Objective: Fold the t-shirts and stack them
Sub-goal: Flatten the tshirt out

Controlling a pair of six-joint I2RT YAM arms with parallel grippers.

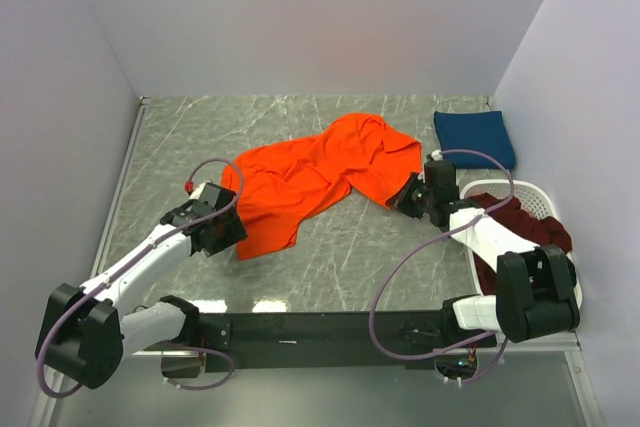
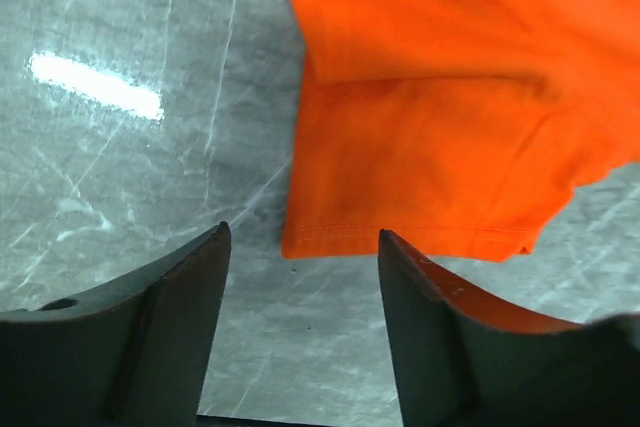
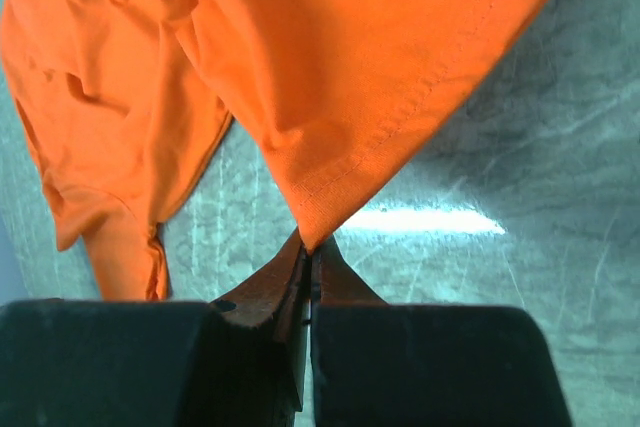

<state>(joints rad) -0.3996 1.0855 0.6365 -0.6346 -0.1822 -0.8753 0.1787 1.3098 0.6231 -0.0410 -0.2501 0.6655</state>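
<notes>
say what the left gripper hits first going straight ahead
Probably the near hem of the orange t-shirt just ahead of the left gripper, its jaws open, though the table may come first.

Left arm (image 1: 140, 262) low, jaws apart (right arm (image 1: 480, 229): jaws tight together)

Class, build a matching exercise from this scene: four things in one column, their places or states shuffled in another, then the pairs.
Column one:
1 orange t-shirt
2 navy t-shirt
3 maroon t-shirt
4 right gripper

Column two:
a lying in the white basket
b shut on an orange hem
c folded, far right corner
d spread loosely in the middle

Pairs: 1-d, 2-c, 3-a, 4-b
</notes>
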